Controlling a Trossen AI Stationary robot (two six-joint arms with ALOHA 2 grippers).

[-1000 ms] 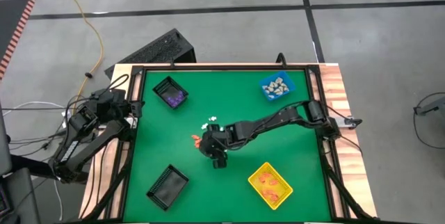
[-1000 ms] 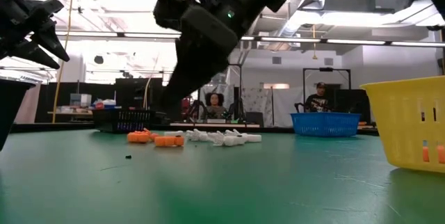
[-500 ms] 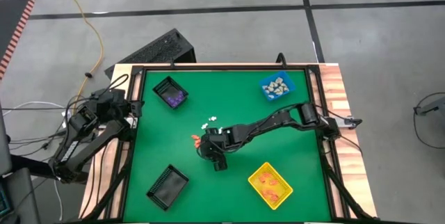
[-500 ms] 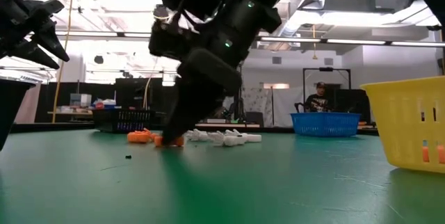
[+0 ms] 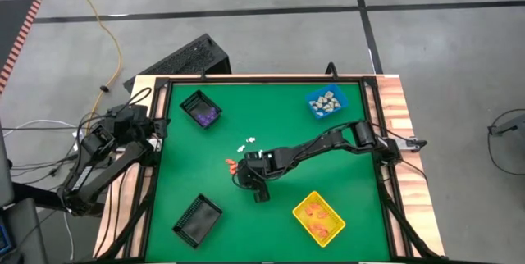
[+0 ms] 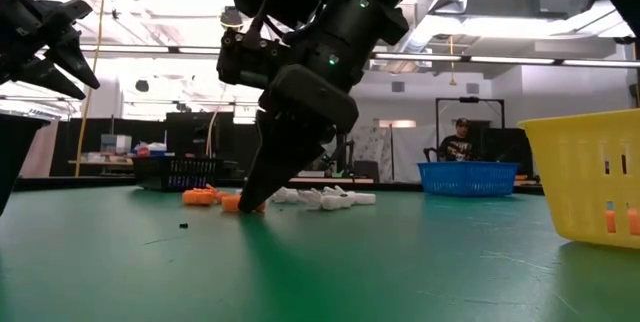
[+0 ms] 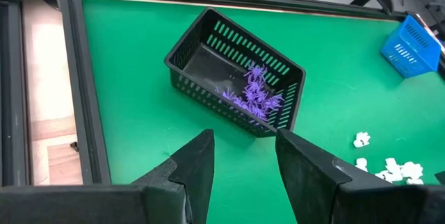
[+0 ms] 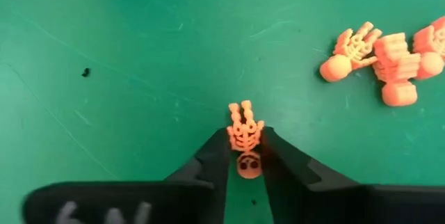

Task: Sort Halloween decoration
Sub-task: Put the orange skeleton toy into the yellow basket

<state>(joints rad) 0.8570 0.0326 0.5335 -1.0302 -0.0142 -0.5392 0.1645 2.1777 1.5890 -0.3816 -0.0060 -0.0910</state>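
My right gripper (image 8: 245, 156) is down at the table's middle (image 5: 239, 174), shut on a small orange skeleton decoration (image 8: 245, 135). Three more orange pieces (image 8: 379, 58) lie on the mat close by, seen in the low view as orange pieces (image 6: 202, 197), with several white pieces (image 6: 325, 198) beyond them. My left gripper (image 7: 243, 161) waits open at the table's left edge (image 5: 154, 126), beside a black bin (image 7: 236, 71) holding purple pieces. My right gripper pinches the orange skeleton between its two fingertips (image 8: 221, 147), at the skull end and lower ribs (image 8: 247, 160). The fingers slant down from the table's right side. The figurine's far end (image 8: 243, 111) sticks out past the tips and it lies on the green mat.
A blue bin (image 5: 326, 102) with pale pieces stands far right, and a yellow bin (image 5: 318, 217) with orange pieces near right. An empty black bin (image 5: 198, 217) is near left. A tiny dark speck (image 8: 85, 72) lies on the mat.
My right gripper has sunk to the mat beside the orange pieces, tipping a little steeper. Its fingertips now stand at the table surface. The loose pieces have stayed where they lay.
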